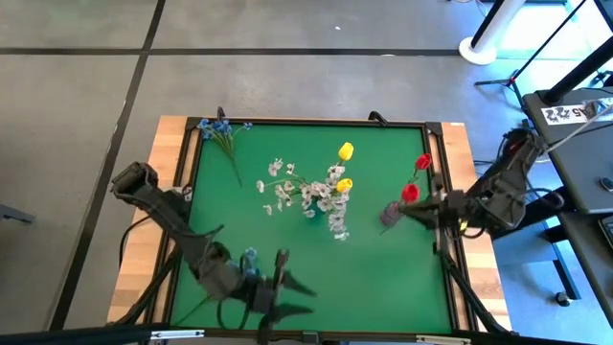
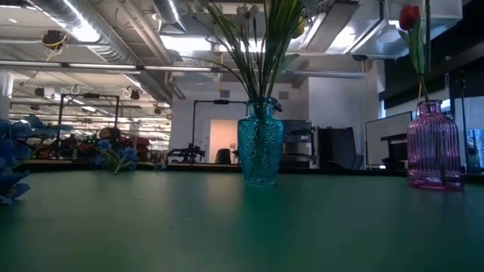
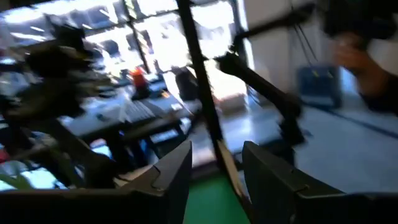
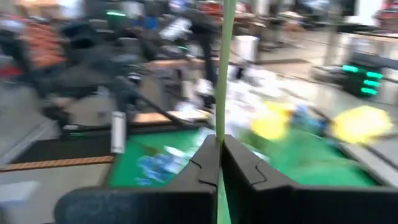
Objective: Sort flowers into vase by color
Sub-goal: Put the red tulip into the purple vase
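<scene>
A teal vase (image 2: pixel 261 151) at the table's middle holds white sprigs (image 1: pixel 311 192) and yellow tulips (image 1: pixel 345 150). A purple vase (image 2: pixel 433 147) stands to the right with a red tulip (image 2: pixel 408 17) rising from it. In the high view there are two red tulips (image 1: pixel 422 161), (image 1: pixel 410 192). My right gripper (image 1: pixel 414 212) is beside the purple vase (image 1: pixel 390 213), shut on a green stem. One blue sprig (image 1: pixel 220 129) lies at the far left corner. Another (image 1: pixel 249 254) lies by my left gripper (image 1: pixel 290 285), which is open near the near edge. My right gripper pinches a green flower stem (image 4: pixel 220 127) between its two fingers (image 4: pixel 202 165), coming level from the table's right side and lying across the stem. The stem runs straight on past the fingers. I cannot see whether its lower end stands in the purple vase.
A black frame with a wooden border (image 1: pixel 177 182) rims the green mat (image 1: pixel 383 278). The mat's near right part is bare. Black stands and a white base (image 1: pixel 479 48) are on the floor beyond the far right corner.
</scene>
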You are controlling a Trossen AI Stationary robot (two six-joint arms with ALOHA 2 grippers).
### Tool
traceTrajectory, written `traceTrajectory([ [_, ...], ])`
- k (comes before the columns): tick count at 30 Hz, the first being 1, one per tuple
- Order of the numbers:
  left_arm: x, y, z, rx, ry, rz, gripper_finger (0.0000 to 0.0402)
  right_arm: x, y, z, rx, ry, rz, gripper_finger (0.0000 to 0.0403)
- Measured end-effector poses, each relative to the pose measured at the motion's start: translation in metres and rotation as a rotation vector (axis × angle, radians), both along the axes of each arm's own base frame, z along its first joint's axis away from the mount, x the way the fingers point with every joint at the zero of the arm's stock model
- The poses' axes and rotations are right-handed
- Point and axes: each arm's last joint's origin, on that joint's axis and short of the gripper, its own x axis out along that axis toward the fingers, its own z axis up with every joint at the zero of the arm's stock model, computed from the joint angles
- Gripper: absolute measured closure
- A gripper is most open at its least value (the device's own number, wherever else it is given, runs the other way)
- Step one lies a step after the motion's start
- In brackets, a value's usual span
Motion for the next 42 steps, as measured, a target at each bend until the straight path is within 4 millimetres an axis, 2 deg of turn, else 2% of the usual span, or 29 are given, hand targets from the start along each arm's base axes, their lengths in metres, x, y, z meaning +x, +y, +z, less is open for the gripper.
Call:
traceTrajectory([
  [4,-0.018,-0.020,-0.009,0.009,0.083,-0.044,0.0269,-0.019,-0.020,-0.001,-0.028,0.016,-0.102,0.0400],
  [8,-0.030,-0.030,-0.019,0.017,0.173,-0.055,0.0272,-0.030,-0.036,-0.001,-0.041,0.015,-0.161,0.0398],
  [14,-0.037,-0.031,-0.033,-0.016,0.317,-0.037,0.0273,-0.044,-0.054,0.003,0.010,-0.029,-0.218,0.0398],
  [21,-0.038,-0.029,-0.038,-0.049,0.373,-0.013,0.0273,-0.058,-0.072,-0.007,0.084,0.000,-0.216,0.0398],
  [27,-0.038,-0.028,-0.039,-0.054,0.385,-0.012,0.0273,-0.061,-0.076,-0.017,0.095,0.052,-0.233,0.0398],
  [34,-0.043,-0.025,-0.050,-0.079,0.500,0.014,0.0273,-0.062,-0.076,-0.025,0.101,0.092,-0.251,0.0398],
  [37,-0.048,-0.020,-0.060,-0.130,0.627,0.055,0.0273,-0.060,-0.075,-0.032,0.117,0.101,-0.260,0.0398],
  [42,-0.064,-0.011,-0.078,-0.321,0.941,0.171,0.0273,-0.054,-0.066,-0.053,0.090,0.152,-0.223,0.0390],
])
